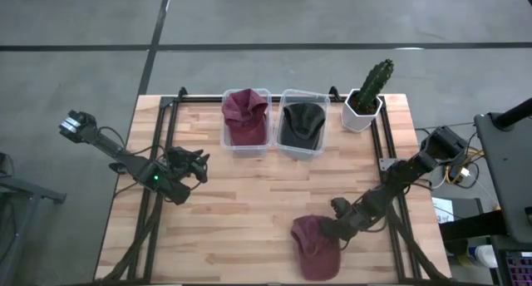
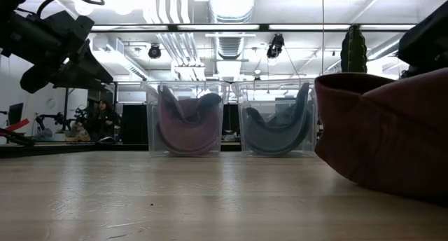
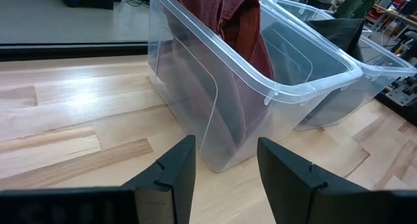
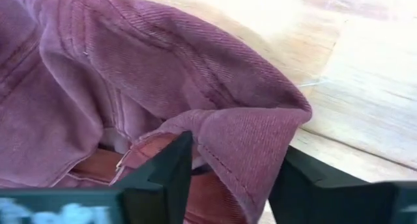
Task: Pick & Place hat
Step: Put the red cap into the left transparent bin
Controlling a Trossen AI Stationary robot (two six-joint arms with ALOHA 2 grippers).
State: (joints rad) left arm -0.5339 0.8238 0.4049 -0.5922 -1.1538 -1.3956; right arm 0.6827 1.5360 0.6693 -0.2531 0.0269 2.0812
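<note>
**Right claw astride the hat's edge at the front of the worktop**

Right claw [image 4: 228,185] sits at the maroon hat [image 1: 316,246], which lies on the wooden worktop [image 1: 249,194] near its front edge, right of centre. In the right wrist view the two dark fingers [image 4: 166,175] stand apart with a raised fold of the hat's fabric between them; whether they are pressing on the cloth I cannot tell, and the hat rests on the wood. In the low view the hat fills the right side as a dark red mound.

Left claw [image 3: 225,172] hovers over the left part of the worktop, its fingers parted and holding nothing, pointed toward the nearer of two clear plastic bins. That left bin [image 1: 247,120] holds a second maroon hat [image 1: 245,111]; the right bin [image 1: 302,124], just beside it, holds a dark hat [image 1: 301,121]. Both bins stand at the back of the worktop, well apart from the hat at the front. A potted cactus [image 1: 368,91] in a white pot stands near the right bin at the back right corner.
</note>
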